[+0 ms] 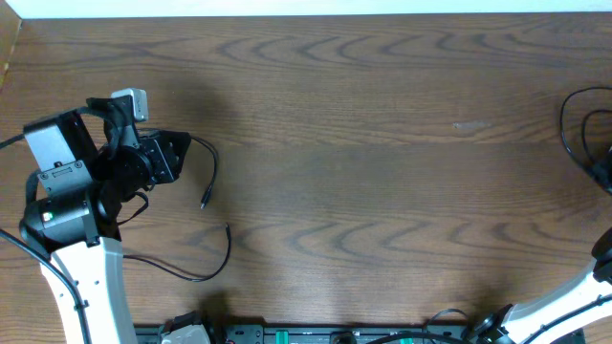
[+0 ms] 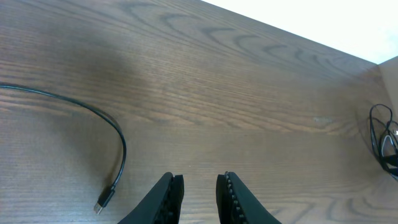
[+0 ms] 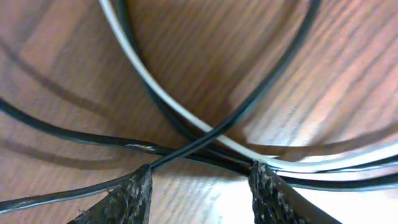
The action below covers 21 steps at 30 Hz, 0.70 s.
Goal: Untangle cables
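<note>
Hovered left gripper [image 2: 200,180] high over table [image 2: 249,93], slightly parted, empty; poised right gripper [image 3: 200,171] close over crossed cables [image 3: 211,138], jaws apart, unclamped.

1 cable [image 2: 124,149] is lying on the table's [image 1: 382,143] left part, just beside the left gripper [image 2: 199,190], its plug end pointing toward the front edge. A 2nd cable length [image 1: 196,278] is curving nearer the front, apart from the 1st. Well apart, at the far right edge, the tangled cables [image 1: 583,143] are crossing one over another just ahead of the right gripper [image 3: 199,186].
</note>
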Each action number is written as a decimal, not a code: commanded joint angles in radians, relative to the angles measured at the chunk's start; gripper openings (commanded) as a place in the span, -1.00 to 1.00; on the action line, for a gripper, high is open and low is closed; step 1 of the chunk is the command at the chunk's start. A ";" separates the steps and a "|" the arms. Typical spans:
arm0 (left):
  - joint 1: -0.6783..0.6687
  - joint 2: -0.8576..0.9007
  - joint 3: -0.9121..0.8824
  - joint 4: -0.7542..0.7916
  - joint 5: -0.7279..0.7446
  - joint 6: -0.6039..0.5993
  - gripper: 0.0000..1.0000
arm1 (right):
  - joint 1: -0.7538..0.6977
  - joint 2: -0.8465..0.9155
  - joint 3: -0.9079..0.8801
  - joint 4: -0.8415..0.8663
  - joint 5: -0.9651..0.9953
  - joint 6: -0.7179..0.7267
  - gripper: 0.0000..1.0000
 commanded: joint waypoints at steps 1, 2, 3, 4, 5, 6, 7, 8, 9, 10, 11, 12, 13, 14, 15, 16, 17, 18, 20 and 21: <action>-0.002 0.003 0.007 -0.002 -0.008 0.017 -0.52 | 0.010 -0.029 0.002 0.002 -0.137 0.070 0.00; -0.002 0.003 0.007 -0.002 -0.008 0.017 -0.52 | 0.010 -0.029 0.002 0.003 -0.159 0.076 0.01; -0.002 0.003 0.007 -0.002 -0.008 0.017 -0.52 | 0.012 -0.029 0.002 0.004 -0.195 0.089 0.04; -0.002 0.003 0.007 -0.003 -0.008 0.017 -0.52 | 0.012 -0.029 0.002 0.003 -0.208 0.096 0.07; -0.002 0.003 0.007 -0.002 -0.008 0.017 -0.52 | 0.013 -0.029 0.002 0.003 -0.226 0.101 0.11; -0.002 0.003 0.007 -0.002 -0.008 0.017 -0.52 | 0.014 -0.030 0.002 0.003 -0.252 0.101 0.12; -0.002 0.003 0.007 -0.002 -0.008 0.017 -0.52 | 0.015 -0.031 0.002 0.003 -0.274 0.101 0.18; -0.002 0.003 0.007 -0.002 -0.008 0.017 -0.52 | 0.014 -0.033 0.002 0.003 -0.318 0.101 0.24; -0.002 0.003 0.007 -0.002 -0.008 0.017 -0.52 | 0.014 -0.036 0.002 0.003 -0.352 0.106 0.25; -0.002 0.003 0.007 -0.003 -0.008 0.017 -0.52 | 0.010 -0.041 0.002 0.003 -0.394 0.122 0.29; -0.002 0.003 0.007 -0.002 -0.008 0.017 -0.52 | 0.005 -0.050 0.003 0.003 -0.444 0.148 0.34; -0.002 0.003 0.007 -0.002 -0.008 0.017 -0.52 | 0.002 -0.058 0.003 0.003 -0.464 0.158 0.36; -0.002 0.003 0.007 -0.002 -0.008 0.017 -0.52 | 0.000 -0.068 0.003 0.003 -0.480 0.161 0.38; -0.002 0.003 0.007 -0.003 -0.008 0.017 -0.52 | -0.002 -0.085 0.004 0.002 -0.484 0.161 0.41; -0.002 0.003 0.007 -0.002 -0.008 0.017 -0.52 | -0.002 -0.101 0.004 -0.001 -0.483 0.160 0.48; -0.002 0.003 0.007 -0.002 -0.008 0.017 -0.52 | -0.002 -0.115 0.004 -0.005 -0.480 0.159 0.54; -0.002 0.003 0.007 -0.002 -0.008 0.017 -0.52 | -0.002 -0.140 0.004 -0.012 -0.474 0.159 0.58; -0.002 0.003 0.007 -0.002 -0.008 0.017 -0.52 | -0.002 -0.166 0.004 -0.020 -0.465 0.159 0.60; -0.002 0.003 0.007 -0.002 -0.008 0.017 -0.52 | 0.002 -0.219 0.004 -0.040 -0.447 0.159 0.61; -0.002 0.003 0.007 -0.002 -0.008 0.017 -0.52 | 0.004 -0.239 0.004 -0.047 -0.444 0.159 0.62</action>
